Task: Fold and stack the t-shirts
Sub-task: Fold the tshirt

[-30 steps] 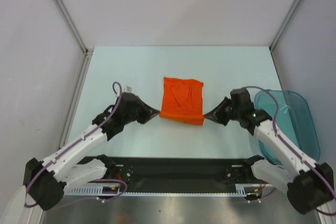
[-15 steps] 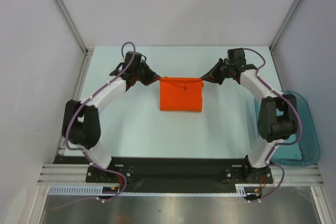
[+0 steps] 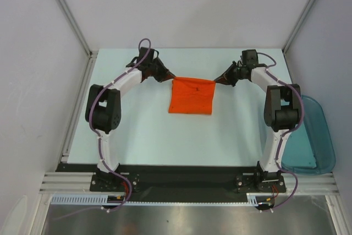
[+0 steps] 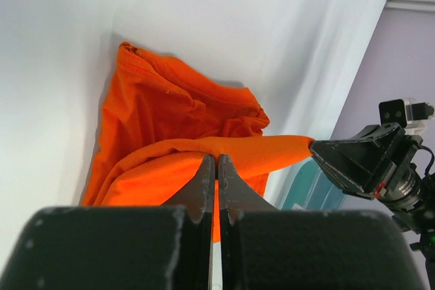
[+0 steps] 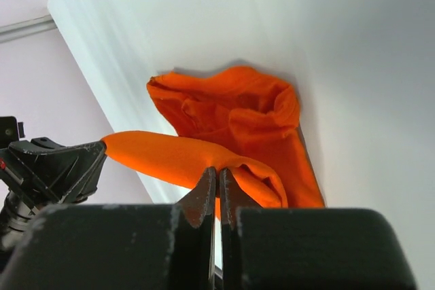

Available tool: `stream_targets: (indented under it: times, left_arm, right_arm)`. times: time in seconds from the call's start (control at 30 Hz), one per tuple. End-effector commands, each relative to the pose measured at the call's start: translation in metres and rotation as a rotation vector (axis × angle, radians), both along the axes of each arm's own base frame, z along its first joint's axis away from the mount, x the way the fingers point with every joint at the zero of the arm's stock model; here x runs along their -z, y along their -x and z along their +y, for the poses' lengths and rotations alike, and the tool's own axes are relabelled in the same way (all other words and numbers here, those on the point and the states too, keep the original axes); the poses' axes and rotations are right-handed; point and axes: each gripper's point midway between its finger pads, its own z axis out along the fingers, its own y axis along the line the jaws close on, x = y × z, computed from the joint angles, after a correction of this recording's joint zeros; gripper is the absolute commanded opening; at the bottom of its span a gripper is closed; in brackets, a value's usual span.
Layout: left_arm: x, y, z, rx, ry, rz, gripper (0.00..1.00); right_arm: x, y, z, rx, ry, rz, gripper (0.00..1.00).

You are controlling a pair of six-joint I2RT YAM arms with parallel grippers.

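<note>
On the table point(image 3: 137, 130), the orange shirt point(image 3: 191, 97) lies between your fingers. Its near edge is lifted and stretched taut from the left gripper point(image 3: 169, 77) to the right gripper point(image 3: 218, 80), each clamped on one corner. To fold cleanly, I judge you should carry both corners level and together down onto the far hem. There is bare table nearward of the fingers, the table's far edge is close behind them, and the bin point(image 3: 313, 136) sits well outside the right fingers.

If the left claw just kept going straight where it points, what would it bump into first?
Probably the bright orange soft-fabric t-shirt it pinches, bunched ahead of the left gripper; depth is unclear.
</note>
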Motion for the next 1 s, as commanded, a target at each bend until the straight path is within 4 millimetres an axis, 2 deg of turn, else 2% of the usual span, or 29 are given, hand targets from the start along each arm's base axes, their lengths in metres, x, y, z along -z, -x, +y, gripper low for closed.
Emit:
stream_targets:
  times: [0.0, 0.07, 0.13, 0.3, 0.67, 0.73, 0.77, 0.8, 0.83, 0.87, 0.9, 0.93, 0.97]
  left_arm:
    - [-0.021, -0.018, 0.001, 0.001, 0.010, -0.072, 0.00]
    - [-0.017, -0.020, 0.004, -0.010, -0.002, -0.069, 0.00]
    - [-0.015, -0.022, 0.008, -0.027, -0.017, -0.068, 0.00]
    - [-0.008, -0.024, 0.017, -0.058, -0.034, -0.049, 0.00]
    - [0.011, -0.037, 0.015, -0.070, -0.023, -0.012, 0.00]
    - [0.009, -0.040, 0.013, -0.059, -0.017, -0.018, 0.07]
    - [0.017, -0.039, 0.014, -0.046, -0.034, -0.008, 0.12]
    - [0.011, -0.045, 0.016, -0.054, -0.058, -0.022, 0.27]
    - [0.012, -0.046, 0.020, -0.049, -0.090, -0.024, 0.30]
    - [0.019, -0.039, 0.030, -0.022, -0.179, -0.002, 0.37]
    - [0.001, -0.047, 0.036, -0.021, -0.224, -0.050, 0.41]
    - [-0.002, -0.049, 0.048, -0.039, -0.300, -0.065, 0.44]
    - [-0.007, -0.044, 0.058, -0.008, -0.355, -0.080, 0.46]
  right_arm:
    - [-0.009, -0.023, -0.004, -0.030, -0.013, -0.071, 0.00]
    - [-0.002, -0.026, -0.004, -0.038, -0.021, -0.062, 0.00]
    - [-0.005, -0.032, -0.005, -0.043, -0.028, -0.078, 0.00]
    - [0.003, -0.039, -0.001, -0.061, -0.044, -0.065, 0.00]
    - [0.018, -0.051, -0.003, -0.062, -0.045, -0.036, 0.00]
    - [0.019, -0.053, -0.005, -0.059, -0.039, -0.034, 0.02]
    - [0.019, -0.055, -0.006, -0.055, -0.033, -0.033, 0.09]
    - [0.020, -0.054, -0.011, -0.048, -0.026, -0.020, 0.14]
    - [0.013, -0.059, -0.015, -0.058, -0.007, -0.048, 0.25]
    - [0.014, -0.061, -0.021, -0.061, 0.021, -0.047, 0.29]
    - [0.012, -0.063, -0.034, -0.054, 0.057, -0.043, 0.31]
    - [0.012, -0.054, -0.053, -0.047, 0.103, 0.012, 0.37]
    - [-0.005, -0.059, -0.066, -0.070, 0.173, -0.053, 0.41]
